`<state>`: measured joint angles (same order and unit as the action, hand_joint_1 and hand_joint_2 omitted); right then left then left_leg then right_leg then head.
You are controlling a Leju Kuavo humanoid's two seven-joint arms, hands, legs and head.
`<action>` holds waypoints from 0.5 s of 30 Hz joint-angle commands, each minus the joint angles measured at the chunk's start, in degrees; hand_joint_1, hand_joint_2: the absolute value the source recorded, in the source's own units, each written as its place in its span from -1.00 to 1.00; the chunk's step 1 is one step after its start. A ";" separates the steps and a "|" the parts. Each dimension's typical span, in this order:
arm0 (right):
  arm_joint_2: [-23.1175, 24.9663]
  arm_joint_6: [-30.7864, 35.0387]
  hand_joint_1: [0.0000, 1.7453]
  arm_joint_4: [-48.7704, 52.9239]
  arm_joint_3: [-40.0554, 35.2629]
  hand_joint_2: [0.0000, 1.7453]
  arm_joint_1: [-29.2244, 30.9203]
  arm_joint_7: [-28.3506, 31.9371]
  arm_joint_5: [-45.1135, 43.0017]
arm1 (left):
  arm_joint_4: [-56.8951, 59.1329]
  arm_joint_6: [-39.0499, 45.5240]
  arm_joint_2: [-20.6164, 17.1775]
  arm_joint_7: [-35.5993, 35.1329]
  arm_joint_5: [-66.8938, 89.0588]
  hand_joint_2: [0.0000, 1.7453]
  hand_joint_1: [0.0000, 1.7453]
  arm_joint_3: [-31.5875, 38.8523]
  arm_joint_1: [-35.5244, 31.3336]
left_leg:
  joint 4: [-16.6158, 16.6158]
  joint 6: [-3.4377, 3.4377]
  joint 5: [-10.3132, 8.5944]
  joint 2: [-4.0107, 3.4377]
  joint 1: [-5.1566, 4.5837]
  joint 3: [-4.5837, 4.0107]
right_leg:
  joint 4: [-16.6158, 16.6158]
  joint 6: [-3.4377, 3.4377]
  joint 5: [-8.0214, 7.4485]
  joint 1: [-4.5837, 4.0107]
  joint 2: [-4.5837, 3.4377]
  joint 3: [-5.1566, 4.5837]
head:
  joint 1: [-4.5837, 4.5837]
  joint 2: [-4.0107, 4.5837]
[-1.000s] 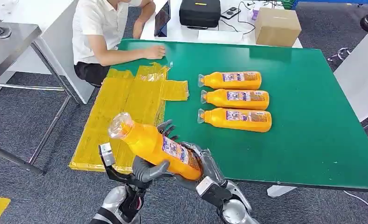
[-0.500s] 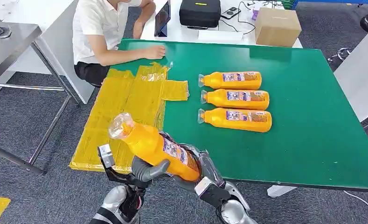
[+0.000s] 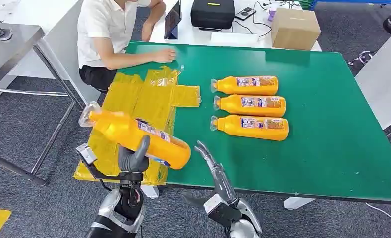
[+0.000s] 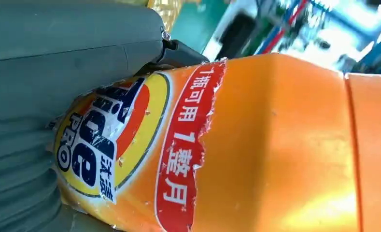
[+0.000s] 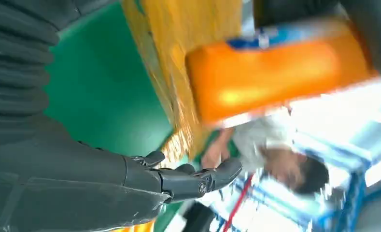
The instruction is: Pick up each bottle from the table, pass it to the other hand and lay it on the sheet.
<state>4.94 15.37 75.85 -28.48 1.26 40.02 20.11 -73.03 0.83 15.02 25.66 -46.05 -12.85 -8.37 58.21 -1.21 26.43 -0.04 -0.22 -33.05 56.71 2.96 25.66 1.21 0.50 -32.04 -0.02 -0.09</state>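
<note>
Now, step in hand: the handover looks complete; laying the bottle on the sheet is the part under way.
Left hand point(image 3: 132, 159): grasps the held bottle point(image 3: 134, 137) round its lower body, thumb up across the label.
Held bottle: orange, tilted, cap end toward the left, carried in the air above the near left corner of the worktop point(image 3: 312, 163), over the near end of the yellow sheet point(image 3: 134, 106).
Right hand point(image 3: 210, 166): released, fingers extended, nothing in it, at the near edge of the worktop, apart from the bottle.
Waiting bottles point(image 3: 250, 105): three, lying side by side at mid-worktop, caps toward the sheet.
Next move, as a judgement: lower the bottle onto a bare part of the sheet, level it, then release.
Person point(image 3: 109, 37): seated at the far left corner, a hand resting on the worktop.
</note>
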 commanded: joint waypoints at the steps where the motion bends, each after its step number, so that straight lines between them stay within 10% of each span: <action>1: 0.20 3.29 -1.00 0.85 0.49 -1.00 0.71 -0.02 -1.92 | -0.96 1.61 0.49 -0.86 -1.62 1.00 1.00 4.48 -2.34 | 0.01 0.07 0.02 -0.05 0.07 0.08 | -0.03 -0.12 -0.01 -0.07 -0.08 0.08 | 0.00 0.00; 8: -0.83 19.48 -1.00 8.39 6.06 -1.00 -2.07 -0.02 -6.71 | 17.46 39.17 -4.44 10.48 46.37 1.00 1.00 -2.65 -11.54 | -0.05 0.05 -0.09 0.30 -0.01 0.04 | -0.06 -0.09 0.01 0.00 0.27 0.08 | 0.00 0.00; 9: -0.05 19.54 -1.00 8.89 8.72 1.00 -1.70 -0.02 -7.51 | 19.45 39.17 -3.72 8.96 59.55 1.00 1.00 2.73 -12.03 | -0.09 0.10 -0.11 0.34 0.05 0.11 | -0.12 -0.16 -0.02 -0.05 0.29 0.17 | 0.00 0.00; 13: 1.60 13.56 -1.00 9.32 11.71 1.00 -0.21 -0.02 -11.31 | 19.08 39.17 -2.74 4.40 87.02 1.00 1.00 10.93 -13.21 | 0.00 0.05 -0.03 -0.01 0.00 0.06 | -0.01 -0.09 -0.04 -0.01 -0.08 0.04 | 0.02 0.00; 14: 1.88 12.76 -1.00 8.87 11.45 -1.00 0.06 -0.02 -10.87 | 21.37 39.17 -4.25 0.60 93.79 1.00 1.00 10.15 -14.29 | -0.01 0.08 -0.02 -0.03 0.05 0.11 | -0.05 -0.14 -0.06 -0.06 -0.12 0.10 | 0.00 0.00; 15: 2.17 11.93 -1.00 8.43 11.13 -1.00 0.15 -0.02 -10.29 | 25.23 38.66 -5.34 -2.54 96.02 1.00 1.00 7.75 -16.17 | -0.01 0.12 -0.02 -0.08 0.08 0.13 | -0.05 -0.19 -0.08 -0.10 -0.18 0.10 | 0.00 0.00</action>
<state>5.35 32.24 83.32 -22.65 -0.36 40.04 11.22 -63.01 39.60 12.98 33.60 22.89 -10.90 -16.25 58.22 -1.21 26.41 -0.02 -0.24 -33.02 56.71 2.96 25.65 1.22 0.47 -32.02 -0.02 -0.09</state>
